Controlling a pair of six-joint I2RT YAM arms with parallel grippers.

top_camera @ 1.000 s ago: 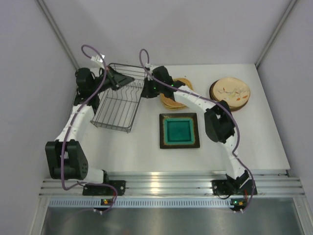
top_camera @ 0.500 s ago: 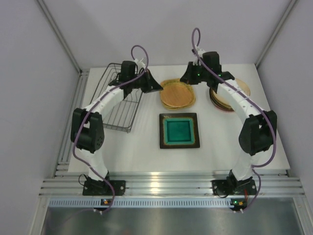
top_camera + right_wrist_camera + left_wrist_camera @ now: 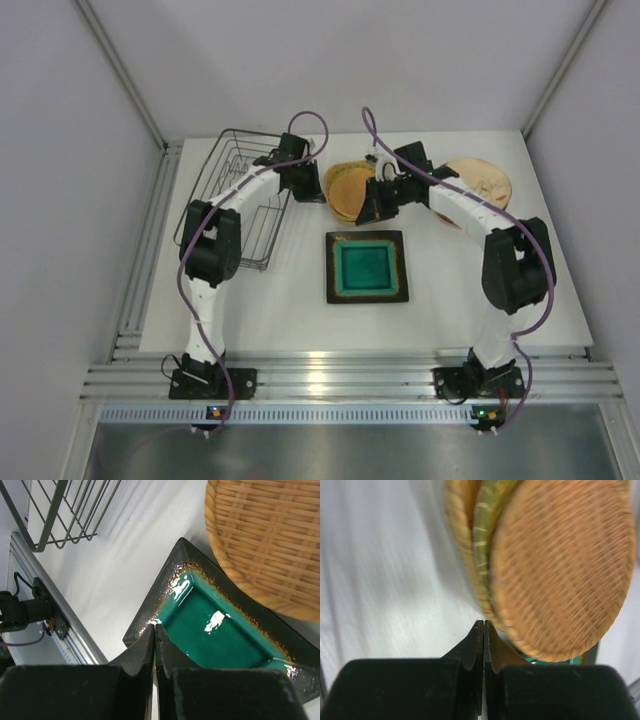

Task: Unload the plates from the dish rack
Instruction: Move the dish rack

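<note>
- Both arms have moved to the right and toward the front since the first frame, so that the left gripper (image 3: pixel 484 625) and right gripper (image 3: pixel 153 630) now flank the woven plates (image 3: pixel 347 187).
- Each gripper is pressed together, with nothing pinched.
- The right gripper is held near the back edge of the square teal plate (image 3: pixel 220 630).
- The plates are seen on the surface (image 3: pixel 280 300), right of the dish rack (image 3: pixel 262 222); the cream patterned plates (image 3: pixel 487 178) lie farthest right.

No words, numbers, labels or signs can be read in any of the views.
</note>
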